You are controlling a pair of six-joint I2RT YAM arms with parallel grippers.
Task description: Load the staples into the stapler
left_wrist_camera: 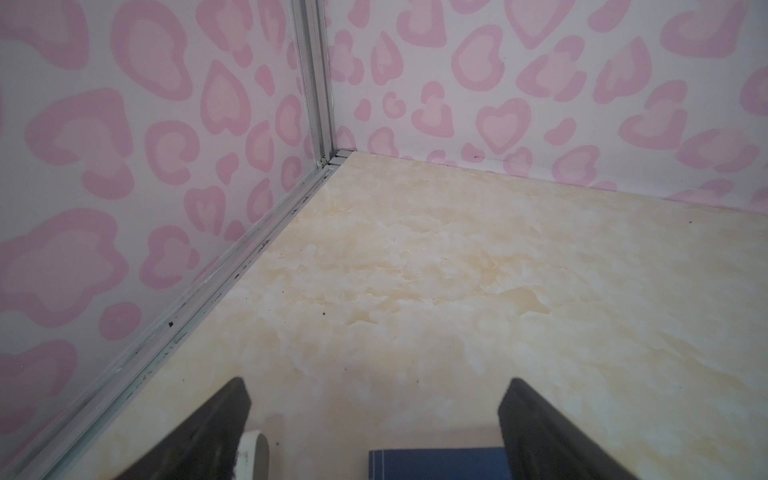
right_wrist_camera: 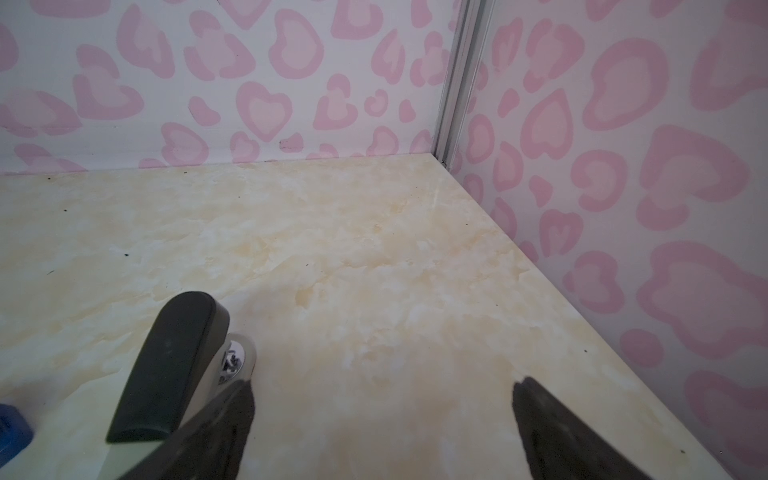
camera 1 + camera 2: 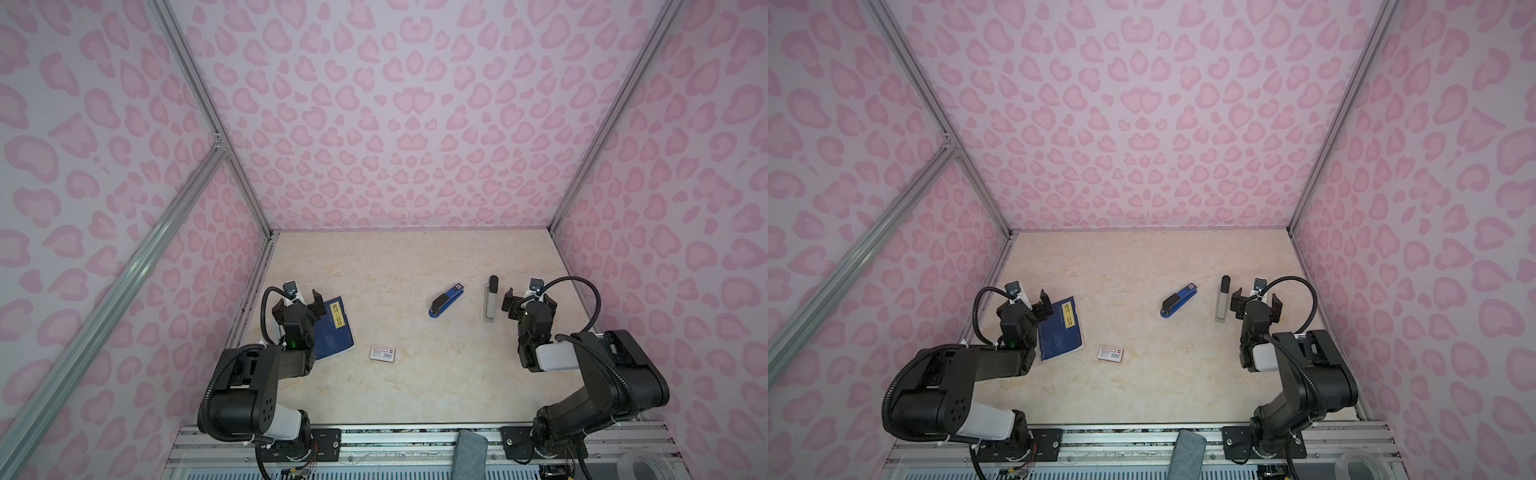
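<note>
The left end effector [image 1: 376, 388] is spread wide and empty over the dark blue booklet [image 3: 334, 328]. The right end effector [image 2: 384, 386] is spread wide and empty, just beside the grey stapler [image 3: 490, 301]. The staple box [image 3: 382, 353] lies label-up on the desk [image 3: 415, 386] near the booklet, well apart from the blue stapler [image 3: 446, 300].

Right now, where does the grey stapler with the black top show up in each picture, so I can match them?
In a top view: grey stapler lies right of centre, beside the right arm's tip.
In a top view: same spot.
Left wrist view: not in it.
Right wrist view: close up, beside one of the jaws.
Shared landmark: blue stapler to its left; the blue sliver at the right wrist picture's edge is probably it.
</note>
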